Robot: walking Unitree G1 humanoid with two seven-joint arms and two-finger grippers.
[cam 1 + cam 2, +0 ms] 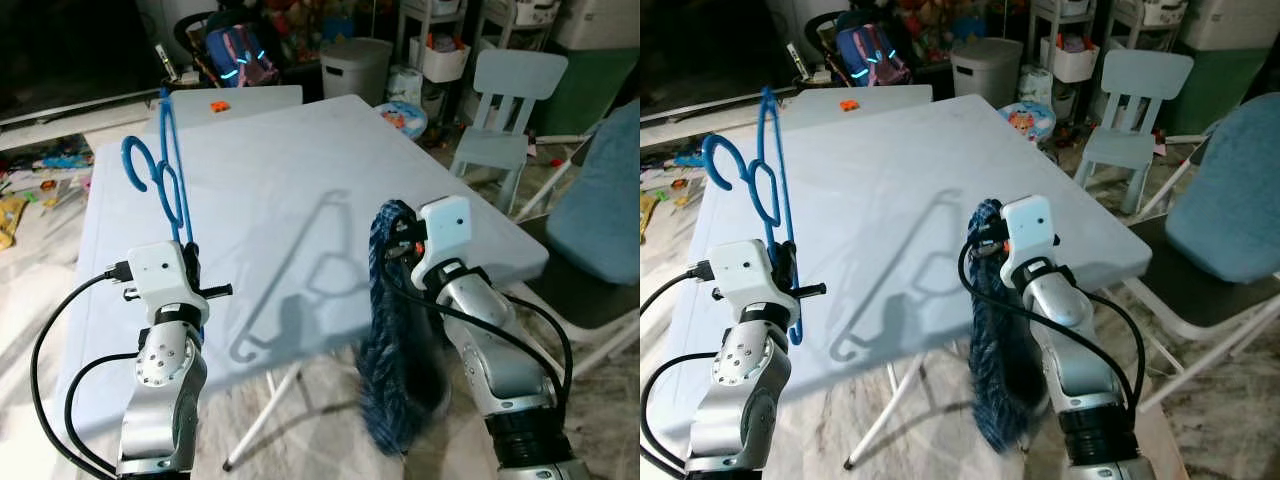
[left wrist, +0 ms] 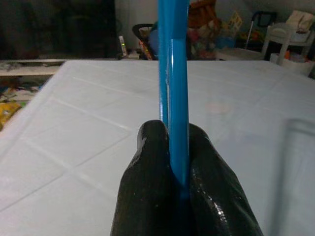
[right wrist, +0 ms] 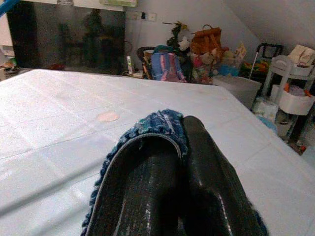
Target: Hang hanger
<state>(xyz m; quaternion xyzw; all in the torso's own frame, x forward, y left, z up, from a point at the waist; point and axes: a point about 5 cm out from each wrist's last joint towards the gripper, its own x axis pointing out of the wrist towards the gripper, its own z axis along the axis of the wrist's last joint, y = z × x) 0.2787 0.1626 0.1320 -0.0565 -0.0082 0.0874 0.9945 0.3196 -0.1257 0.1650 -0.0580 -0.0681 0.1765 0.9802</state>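
A blue plastic hanger stands upright over the near left part of the pale blue table, hook to the left. My left gripper is shut on the hanger's lower bar, with both black fingers pressed against it. My right gripper is shut on a dark blue knitted cloth. The cloth hangs down past the table's near edge. In the right wrist view the cloth's edge wraps over one finger. The hanger's shadow lies on the tabletop between the arms.
A light blue child's chair stands beyond the table's right corner, and a blue-cushioned folding chair is close on the right. A grey bin, a backpack and shelves crowd the back. A low table behind carries an orange item.
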